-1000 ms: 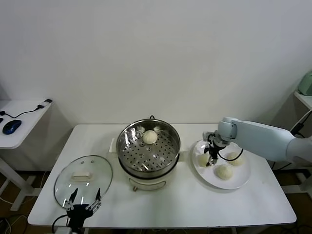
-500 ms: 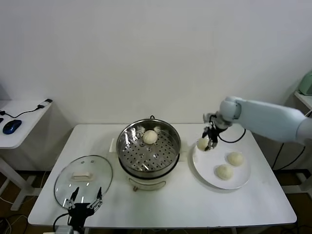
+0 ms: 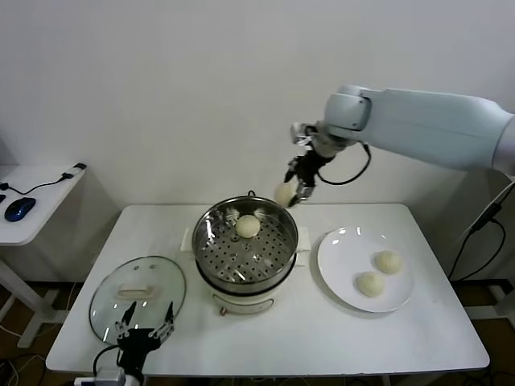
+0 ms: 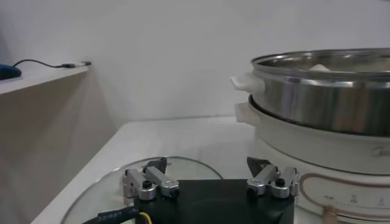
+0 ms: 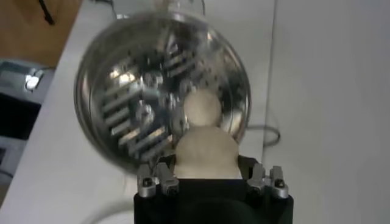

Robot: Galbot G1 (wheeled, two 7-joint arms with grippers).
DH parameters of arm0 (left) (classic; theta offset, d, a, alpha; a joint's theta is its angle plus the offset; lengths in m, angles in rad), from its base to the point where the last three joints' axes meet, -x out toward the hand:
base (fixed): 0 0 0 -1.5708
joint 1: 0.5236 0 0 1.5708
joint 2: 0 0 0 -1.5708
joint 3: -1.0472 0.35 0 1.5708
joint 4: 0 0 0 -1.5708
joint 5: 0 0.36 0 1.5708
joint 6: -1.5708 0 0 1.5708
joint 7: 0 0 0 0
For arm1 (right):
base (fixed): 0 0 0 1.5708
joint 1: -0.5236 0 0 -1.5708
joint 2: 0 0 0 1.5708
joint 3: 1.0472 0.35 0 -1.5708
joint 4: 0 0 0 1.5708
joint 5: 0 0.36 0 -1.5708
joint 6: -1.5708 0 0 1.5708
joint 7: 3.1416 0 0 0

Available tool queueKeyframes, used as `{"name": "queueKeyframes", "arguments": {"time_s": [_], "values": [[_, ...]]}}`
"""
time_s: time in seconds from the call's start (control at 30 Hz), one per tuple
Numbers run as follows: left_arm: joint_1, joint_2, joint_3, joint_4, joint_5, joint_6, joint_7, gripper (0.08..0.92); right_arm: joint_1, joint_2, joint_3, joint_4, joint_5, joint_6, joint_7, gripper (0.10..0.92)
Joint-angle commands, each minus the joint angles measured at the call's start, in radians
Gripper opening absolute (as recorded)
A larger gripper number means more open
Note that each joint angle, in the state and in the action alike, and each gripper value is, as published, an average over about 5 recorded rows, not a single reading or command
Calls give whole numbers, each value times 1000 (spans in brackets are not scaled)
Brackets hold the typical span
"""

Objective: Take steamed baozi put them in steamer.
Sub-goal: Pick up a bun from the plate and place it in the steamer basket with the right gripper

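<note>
My right gripper (image 3: 294, 189) is shut on a cream-white baozi (image 3: 285, 193) and holds it in the air above the far right rim of the steamer (image 3: 245, 241). The right wrist view shows that baozi (image 5: 206, 152) between the jaws, with the steamer's perforated tray (image 5: 140, 109) below. One baozi (image 3: 247, 226) lies on the tray at the far side; it also shows in the right wrist view (image 5: 202, 108). Two more baozi (image 3: 388, 261) (image 3: 369, 283) lie on the white plate (image 3: 342, 249). My left gripper (image 3: 143, 330) is open and idle at the table's front left, over the glass lid.
The round glass lid (image 3: 137, 295) with a white handle lies flat left of the steamer. The steamer's cream-white base (image 4: 317, 152) stands close to my left gripper (image 4: 210, 176). A side desk with a blue mouse (image 3: 18, 208) stands at the far left.
My right gripper lifted a baozi off the plate and carried it up and left, to above the steamer's far right rim. Two baozi stay on the plate. The left arm barely moved.
</note>
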Motion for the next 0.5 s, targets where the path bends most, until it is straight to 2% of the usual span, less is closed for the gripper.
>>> {"name": "queueKeyframes", "arguments": {"time_s": [0.03, 0.5], "values": [[0, 1, 2, -1, 0, 0, 0, 823, -89, 208, 41, 44, 128, -97, 135, 679], [0, 6, -4, 0, -1, 5, 3, 823, -319, 284, 47, -119, -18, -130, 189, 679]]}}
